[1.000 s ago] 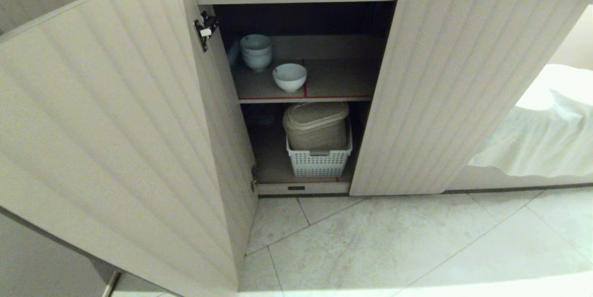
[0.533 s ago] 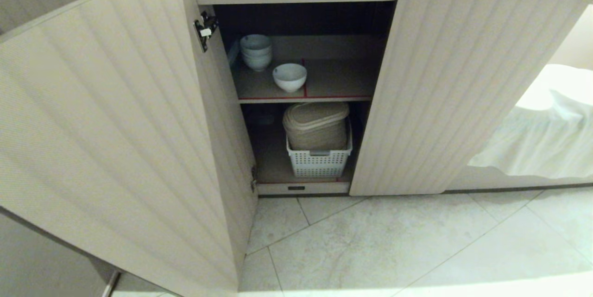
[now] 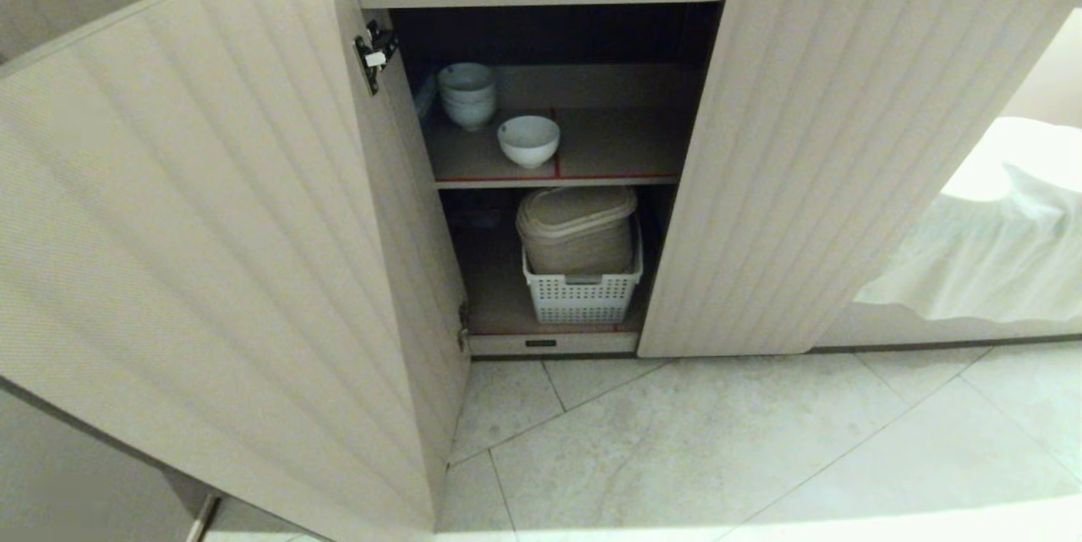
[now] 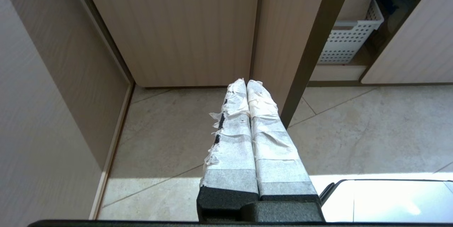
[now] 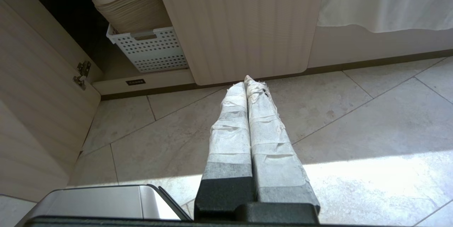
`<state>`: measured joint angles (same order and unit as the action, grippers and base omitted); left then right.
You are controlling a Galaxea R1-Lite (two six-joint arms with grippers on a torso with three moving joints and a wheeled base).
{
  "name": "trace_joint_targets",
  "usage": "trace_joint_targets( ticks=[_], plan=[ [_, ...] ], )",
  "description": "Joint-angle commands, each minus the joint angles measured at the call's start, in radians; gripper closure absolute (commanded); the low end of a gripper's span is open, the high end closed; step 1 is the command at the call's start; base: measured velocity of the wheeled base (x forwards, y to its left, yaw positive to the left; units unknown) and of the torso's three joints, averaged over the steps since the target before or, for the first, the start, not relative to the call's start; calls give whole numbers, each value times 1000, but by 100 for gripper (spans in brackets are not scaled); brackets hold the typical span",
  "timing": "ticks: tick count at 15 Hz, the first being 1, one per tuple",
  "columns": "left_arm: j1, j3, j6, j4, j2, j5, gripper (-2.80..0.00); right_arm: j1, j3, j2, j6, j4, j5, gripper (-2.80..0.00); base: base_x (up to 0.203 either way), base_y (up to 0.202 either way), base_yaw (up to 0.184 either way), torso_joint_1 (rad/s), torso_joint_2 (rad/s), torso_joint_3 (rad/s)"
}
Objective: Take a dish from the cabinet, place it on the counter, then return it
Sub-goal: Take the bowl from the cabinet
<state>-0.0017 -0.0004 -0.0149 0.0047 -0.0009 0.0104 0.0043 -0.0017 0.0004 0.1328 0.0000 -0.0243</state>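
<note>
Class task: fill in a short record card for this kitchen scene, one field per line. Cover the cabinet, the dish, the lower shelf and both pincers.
cabinet: left fluted door open, right one shut
dish: single white bowl, upright on the upper shelf, near its front edge
stacked bowls: behind the dish, towards the left
lower shelf: white basket holding a beige lidded container
left pincer: shut, empty, above the floor
right pincer: shut, empty, above the floor
</note>
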Motion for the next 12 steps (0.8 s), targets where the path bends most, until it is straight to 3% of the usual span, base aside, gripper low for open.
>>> trace_joint_targets(
  ticks=[1, 3, 7, 12],
  plan=[
    [0, 0, 0, 0, 1, 0, 0, 0, 0, 0, 1, 0, 0, 0, 0, 0, 0, 0, 0, 0],
    [0, 0, 0, 0, 1, 0, 0, 0, 0, 0, 1, 0, 0, 0, -43, 0, 0, 5, 1, -2],
    [0, 0, 0, 0, 1, 0, 0, 0, 0, 0, 1, 0, 0, 0, -175, 0, 1, -1, 2, 4],
    [0, 0, 0, 0, 1, 2, 0, 0, 0, 0, 1, 0, 0, 0, 0, 0, 0, 0, 0, 0]
  ],
)
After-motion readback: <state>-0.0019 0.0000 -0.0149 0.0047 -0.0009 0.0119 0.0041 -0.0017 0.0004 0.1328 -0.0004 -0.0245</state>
